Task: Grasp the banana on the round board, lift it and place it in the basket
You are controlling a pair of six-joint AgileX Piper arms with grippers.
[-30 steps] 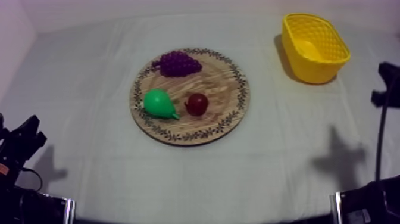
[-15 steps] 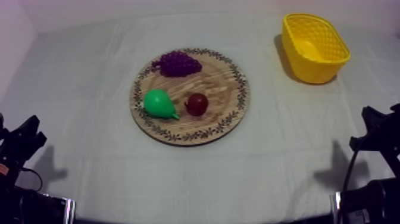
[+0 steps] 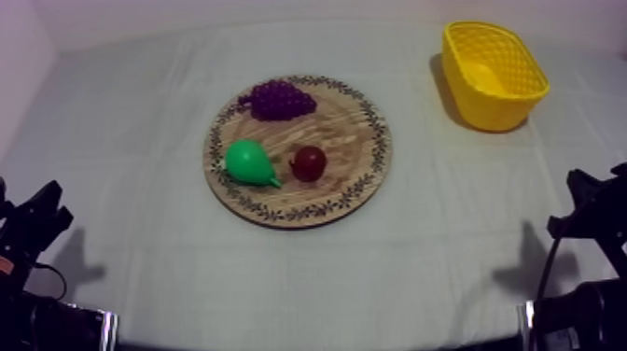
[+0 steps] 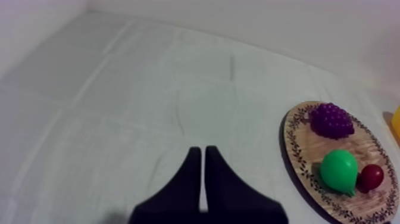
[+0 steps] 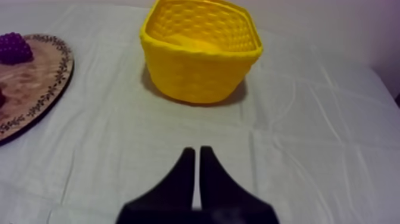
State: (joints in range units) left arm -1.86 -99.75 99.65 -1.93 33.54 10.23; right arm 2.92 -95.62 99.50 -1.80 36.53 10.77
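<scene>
The round wooden board (image 3: 350,140) lies mid-table and carries a bunch of grapes (image 3: 277,98), a green pear (image 3: 248,162) and a small red fruit (image 3: 308,162). At the far right stands the yellow basket (image 3: 493,73), and a smooth yellow banana lies inside it. My left gripper (image 4: 199,154) is shut on nothing, low at the left (image 3: 42,213), well short of the board (image 4: 300,149). Shut and empty too, my right gripper (image 5: 194,152) hangs near the right edge (image 3: 588,201), facing the basket (image 5: 199,71) from some way off.
Grey-white cloth (image 3: 140,140) covers the table, with open room left of the board and between board and basket. The board's rim (image 5: 56,80) and the grapes (image 5: 13,47) lie beside the basket in the right wrist view.
My right arm has come down near the table's right edge, then stopped. The left arm and the fruit have not moved.
</scene>
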